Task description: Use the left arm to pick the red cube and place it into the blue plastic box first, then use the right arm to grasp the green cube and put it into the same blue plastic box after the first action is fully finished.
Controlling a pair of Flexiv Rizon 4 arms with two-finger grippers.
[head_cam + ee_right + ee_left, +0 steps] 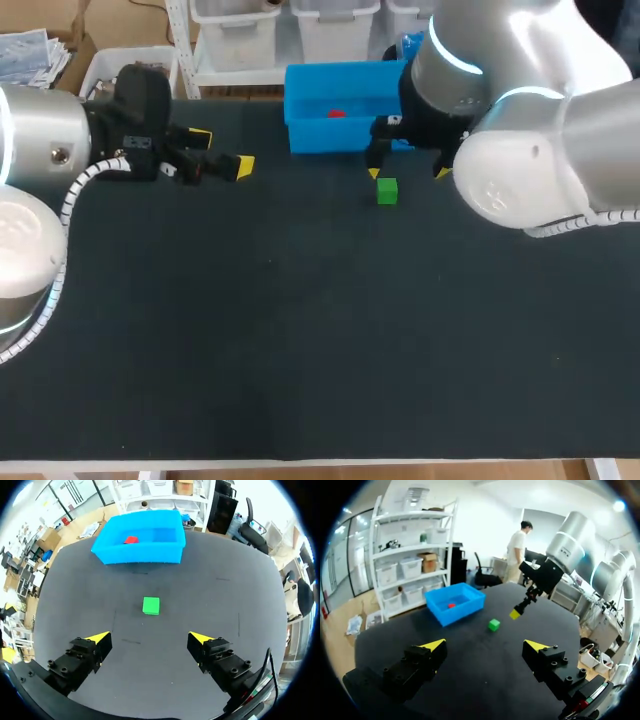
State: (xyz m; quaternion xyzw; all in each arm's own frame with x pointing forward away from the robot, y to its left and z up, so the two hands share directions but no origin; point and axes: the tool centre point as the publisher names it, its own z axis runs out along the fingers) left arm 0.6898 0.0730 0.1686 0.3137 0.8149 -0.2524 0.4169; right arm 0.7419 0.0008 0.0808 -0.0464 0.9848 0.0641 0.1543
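Resting on the floor of the blue plastic box (330, 138), the red cube (335, 113) lies apart from the walls, with nothing touching it. The box stands at the far edge of the dark counter (300, 330). The green cube (387, 191) sits on the counter near the box's front wall, but not against it.

The right arm (540, 150) comes in from the right and hangs over this spot. The right fingers (97, 640) are spread wide and grip nothing. In the right wrist view the green cube lies ahead of them, roughly in line with the gap between the two yellow tips, and neither tip touches it. From the head view one tip shows just beside the cube on its far side and the other stands off to its right.

The left arm (40, 150) is over the left side of the counter, well apart from both cubes. The left fingers (432, 646) are also spread wide and empty, pointing across the counter. In the left wrist view the box and the green cube lie far ahead of them.
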